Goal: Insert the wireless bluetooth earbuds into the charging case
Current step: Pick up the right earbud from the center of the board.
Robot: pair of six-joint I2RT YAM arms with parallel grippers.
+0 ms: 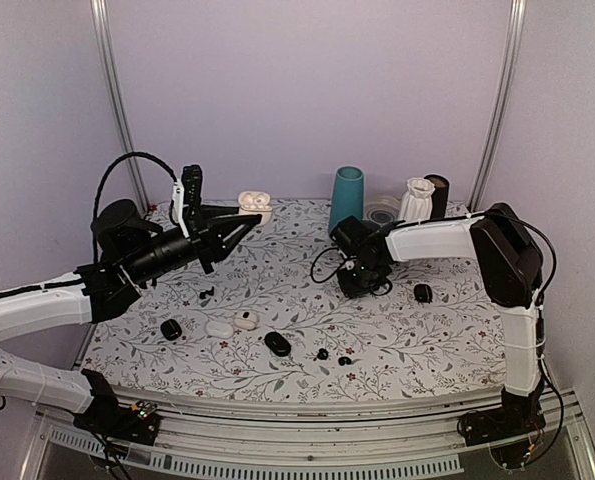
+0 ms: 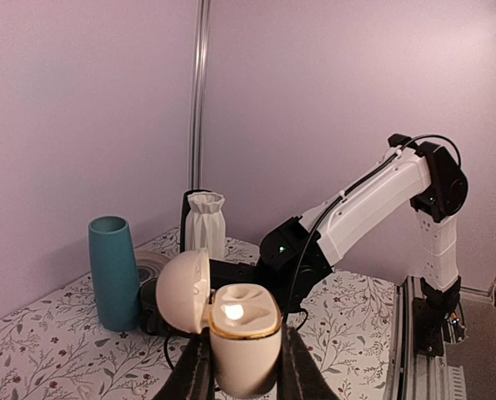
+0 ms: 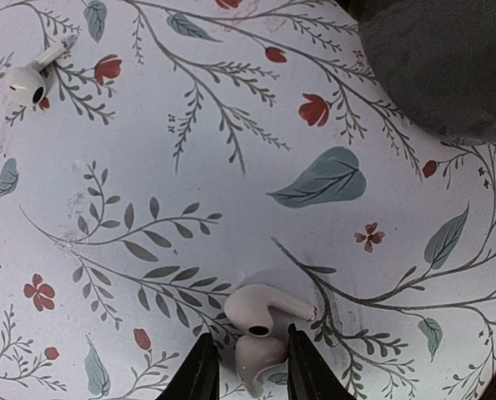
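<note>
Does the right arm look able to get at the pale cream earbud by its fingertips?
Probably yes: the pale cream earbud sits between the fingers of the right gripper, with nothing over it and bare flowered cloth around.

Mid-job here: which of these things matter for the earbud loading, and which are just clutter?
Job: open cream case in left gripper; cream earbud straddled by right gripper; second white earbud.
Lying about: teal vase; white vase; black cases; white cases; black buds.
</note>
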